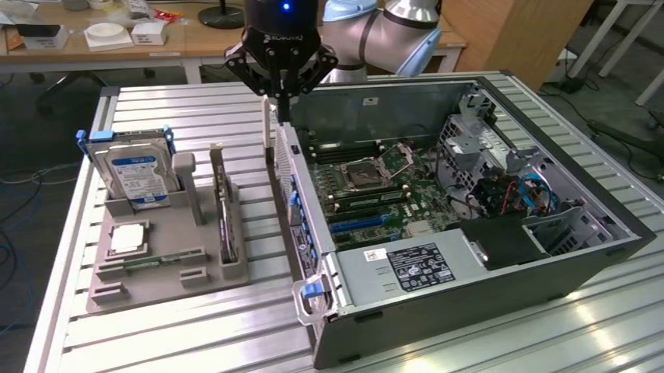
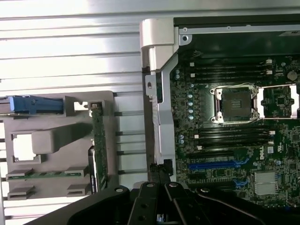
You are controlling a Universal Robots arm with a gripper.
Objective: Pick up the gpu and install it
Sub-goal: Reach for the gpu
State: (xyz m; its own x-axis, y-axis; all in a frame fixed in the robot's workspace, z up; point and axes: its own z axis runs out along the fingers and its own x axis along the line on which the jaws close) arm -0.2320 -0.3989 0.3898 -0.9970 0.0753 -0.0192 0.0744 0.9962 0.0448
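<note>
I have the gripper (image 1: 281,109) in the upper middle of the exterior view. Its fingers are pressed together with nothing between them, and it hangs over the wall of the open computer case (image 1: 581,256) on the exterior view's left. Whether it touches the wall I cannot tell. The graphics card (image 1: 222,214) stands on edge in the grey holder (image 1: 155,272) in the left half of the frame (a hard drive (image 1: 133,175) is slotted further left), well apart from the gripper.
</note>
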